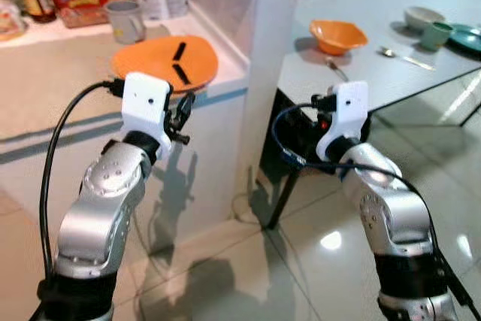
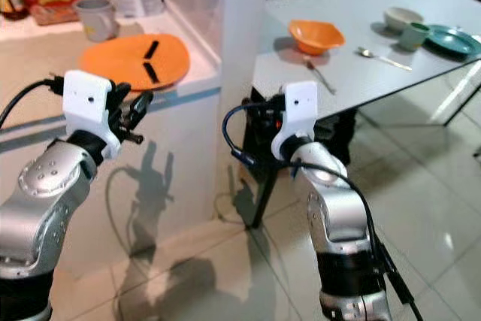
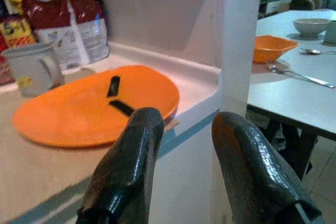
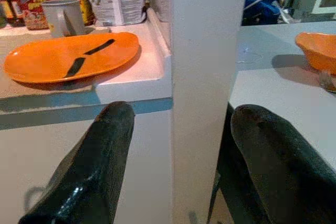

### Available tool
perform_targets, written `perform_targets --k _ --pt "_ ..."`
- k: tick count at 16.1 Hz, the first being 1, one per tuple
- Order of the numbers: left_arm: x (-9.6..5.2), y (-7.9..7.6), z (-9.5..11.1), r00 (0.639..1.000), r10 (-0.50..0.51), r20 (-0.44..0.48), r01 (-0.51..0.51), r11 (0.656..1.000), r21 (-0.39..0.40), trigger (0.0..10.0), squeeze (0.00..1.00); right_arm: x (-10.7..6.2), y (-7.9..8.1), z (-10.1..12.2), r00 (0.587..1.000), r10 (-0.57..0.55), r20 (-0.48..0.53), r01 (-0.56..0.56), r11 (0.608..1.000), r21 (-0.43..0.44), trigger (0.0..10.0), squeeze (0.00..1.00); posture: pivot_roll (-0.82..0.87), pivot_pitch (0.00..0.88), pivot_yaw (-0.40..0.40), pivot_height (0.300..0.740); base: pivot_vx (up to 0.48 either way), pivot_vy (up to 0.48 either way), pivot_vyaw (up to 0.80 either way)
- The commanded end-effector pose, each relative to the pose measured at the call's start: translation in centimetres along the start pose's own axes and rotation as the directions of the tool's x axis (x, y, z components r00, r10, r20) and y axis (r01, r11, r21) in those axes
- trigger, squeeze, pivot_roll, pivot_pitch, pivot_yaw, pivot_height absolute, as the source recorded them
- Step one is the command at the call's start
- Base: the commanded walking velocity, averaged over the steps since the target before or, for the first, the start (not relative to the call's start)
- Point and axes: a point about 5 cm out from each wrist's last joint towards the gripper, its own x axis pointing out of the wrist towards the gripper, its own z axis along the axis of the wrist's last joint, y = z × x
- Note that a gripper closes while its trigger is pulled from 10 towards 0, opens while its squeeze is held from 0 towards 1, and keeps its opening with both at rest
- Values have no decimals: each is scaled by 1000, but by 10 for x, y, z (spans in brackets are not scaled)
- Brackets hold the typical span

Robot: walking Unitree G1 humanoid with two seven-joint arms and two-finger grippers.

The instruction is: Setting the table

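Left claw (image 3: 181,166) open and empty, orange plate (image 3: 94,103) on counter (image 3: 37,171) just beyond.

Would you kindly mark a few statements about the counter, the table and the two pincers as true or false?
1. The orange plate lies on the counter. True.
2. The left pincer grips the plate. False: it is open, short of the counter.
3. An orange bowl sits on the table. True.
4. The mug stands on the table. False: it stands on the counter.
5. The right pincer is open and empty. True.
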Motion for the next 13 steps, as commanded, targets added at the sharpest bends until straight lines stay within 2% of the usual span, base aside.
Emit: perform_targets --k 1,4,9,13 --pt "-2 1 4 1000 0 17 0 1000 -1 10000 0 0 2 3 1000 14 5 -14 1000 -19 10000 1000 86 18 -52 740 398 0 800" --pt "-4 3 4 1000 15 16 -15 1000 5 10000 0 0 2 1 1000 14 -4 -15 999 -35 10000 1000 86 16 -52 740 456 0 800" --pt "-6 3 1 1000 11 2 -11 1000 14 10000 0 2 -2 2 1000 4 -7 -5 998 -61 10000 1000 83 7 -52 740 464 0 0" --pt "-6 7 0 999 35 -2 -35 999 12 10000 0 -3 2 -2 993 103 -57 -108 990 -93 10000 1000 82 0 -60 740 458 0 0"
